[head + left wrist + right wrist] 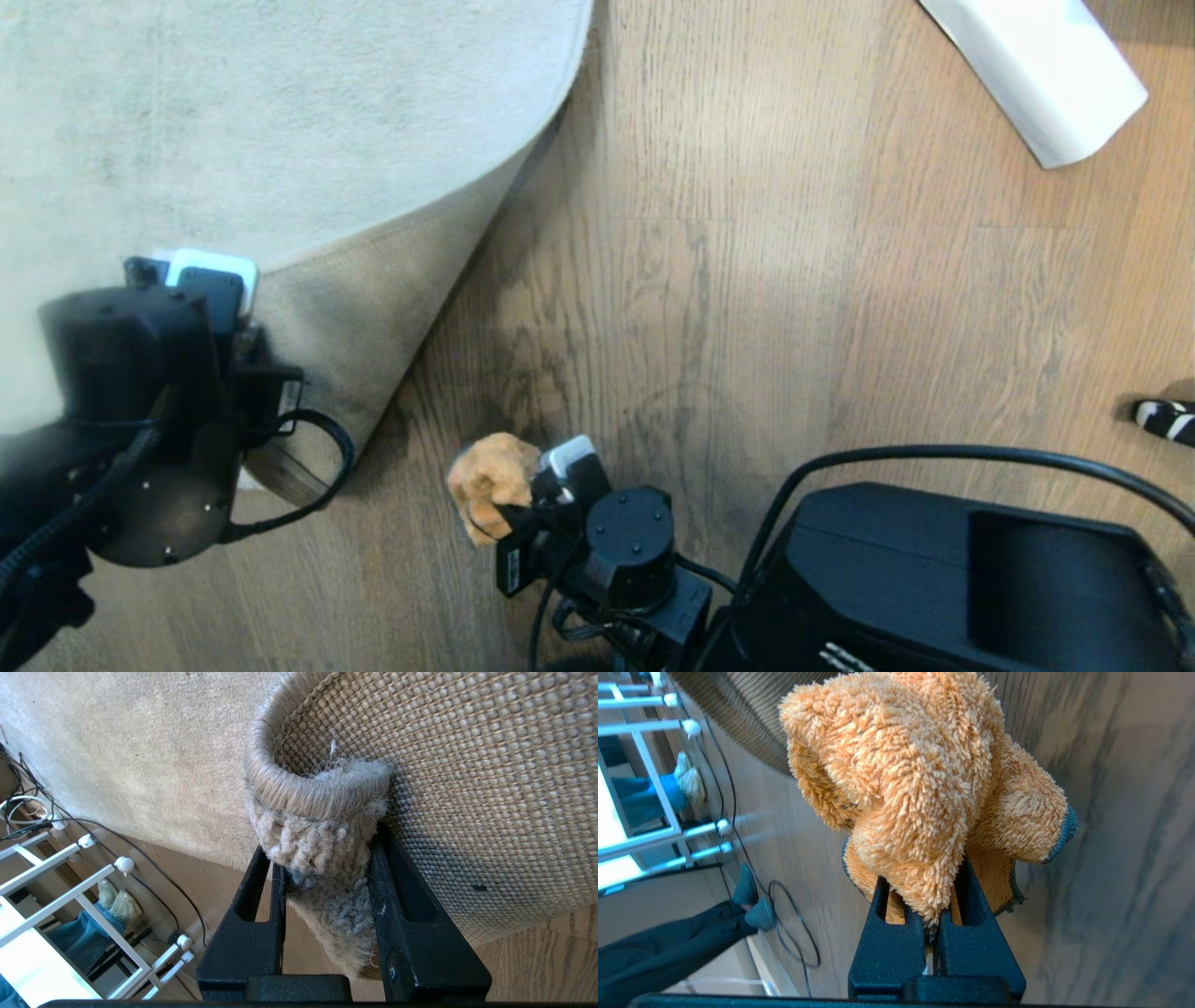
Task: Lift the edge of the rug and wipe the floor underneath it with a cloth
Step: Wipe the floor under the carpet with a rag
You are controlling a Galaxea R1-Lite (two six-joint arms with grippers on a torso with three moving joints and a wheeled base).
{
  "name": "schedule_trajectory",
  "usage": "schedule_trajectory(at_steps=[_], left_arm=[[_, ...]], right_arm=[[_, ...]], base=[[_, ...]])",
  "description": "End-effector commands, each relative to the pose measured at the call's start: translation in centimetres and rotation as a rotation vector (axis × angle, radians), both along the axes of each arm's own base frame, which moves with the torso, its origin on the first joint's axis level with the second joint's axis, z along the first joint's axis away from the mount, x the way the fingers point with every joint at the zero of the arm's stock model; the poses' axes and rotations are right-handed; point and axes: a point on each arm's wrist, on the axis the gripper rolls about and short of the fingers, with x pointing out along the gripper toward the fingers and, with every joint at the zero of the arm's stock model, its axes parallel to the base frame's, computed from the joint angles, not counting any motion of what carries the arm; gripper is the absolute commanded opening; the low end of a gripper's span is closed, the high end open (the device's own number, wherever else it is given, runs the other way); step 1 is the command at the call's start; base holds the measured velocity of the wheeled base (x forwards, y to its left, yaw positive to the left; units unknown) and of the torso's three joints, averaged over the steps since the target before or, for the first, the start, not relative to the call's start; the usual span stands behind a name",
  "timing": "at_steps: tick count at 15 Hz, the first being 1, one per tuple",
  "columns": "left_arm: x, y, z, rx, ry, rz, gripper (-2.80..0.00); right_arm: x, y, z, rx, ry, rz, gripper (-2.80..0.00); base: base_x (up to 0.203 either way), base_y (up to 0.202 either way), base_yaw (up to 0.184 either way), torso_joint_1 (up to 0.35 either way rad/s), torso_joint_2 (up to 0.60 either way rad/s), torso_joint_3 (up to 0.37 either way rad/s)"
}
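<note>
The right gripper [934,914] is pinched tight on a fold of the cloth [924,779], the orange fuzzy bulk of it bunched out beyond the fingertips with its dark trim showing at one side. In the head view the right gripper [523,499] sits low near the robot's base, the cloth [490,481] leading toward the dark shadowed strip of floor [523,308] just ahead of it. Whether the cloth actually touches the planks here I cannot tell; it looks close above them.

Out to that hand's left, the left gripper [327,891] grips the rug edge [322,812], its fingers narrowed onto the thick bound border with the pile squeezed between them. The corner is peeled up and folded back, so the tan woven backing [392,280] faces up and the floor beneath is bared between the two hands.

So the lifting step looks done and the wiping is the step in hand. The next move, as I judge it, calls for pressing the cloth down and sweeping it forward and toward the fold, under the raised corner, while the left hold keeps the rug up. A white roll [1036,65] lies well away, far ahead to the right.
</note>
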Motion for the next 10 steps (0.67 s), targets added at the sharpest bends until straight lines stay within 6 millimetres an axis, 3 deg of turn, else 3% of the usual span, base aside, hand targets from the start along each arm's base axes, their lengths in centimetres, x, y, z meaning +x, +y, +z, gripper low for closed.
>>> schedule_trajectory(at_steps=[1, 10], left_arm=[[-0.4, 0.2, 0.7, -0.009, -0.031, 0.009, -2.8], [-1.7, 2.7, 3.0, -0.037, -0.131, 0.111, -2.8]], right_arm=[[0.6, 0.9, -0.7, 0.019, -0.011, -0.003, -2.8], [3.0, 4.8, 0.0, 0.151, -0.096, -0.002, -2.8]], base=[[0.0, 0.0, 0.0, 0.0, 0.0, 0.0], [0.0, 0.0, 0.0, 0.0, 0.0, 0.0]])
